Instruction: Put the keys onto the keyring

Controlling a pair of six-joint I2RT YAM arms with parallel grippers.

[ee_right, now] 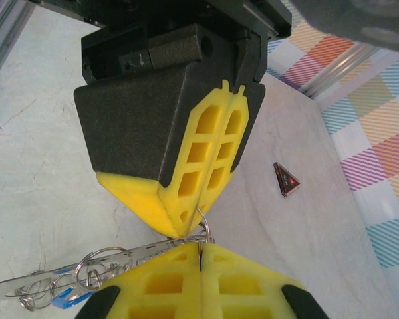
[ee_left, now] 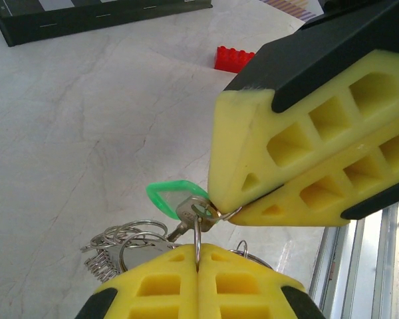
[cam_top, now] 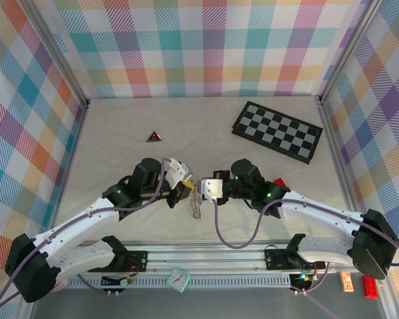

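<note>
Metal keyring (ee_left: 197,234) between 2 closed claws (ee_left: 198,260) (ee_left: 234,211)

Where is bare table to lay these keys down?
Bare table lies between the red triangle and the chequered board, and left of the triangle to the wall. Crowded: the near middle, where the left gripper and right gripper pinch the keyring above the keys, with a red brick beside the right arm.
</note>
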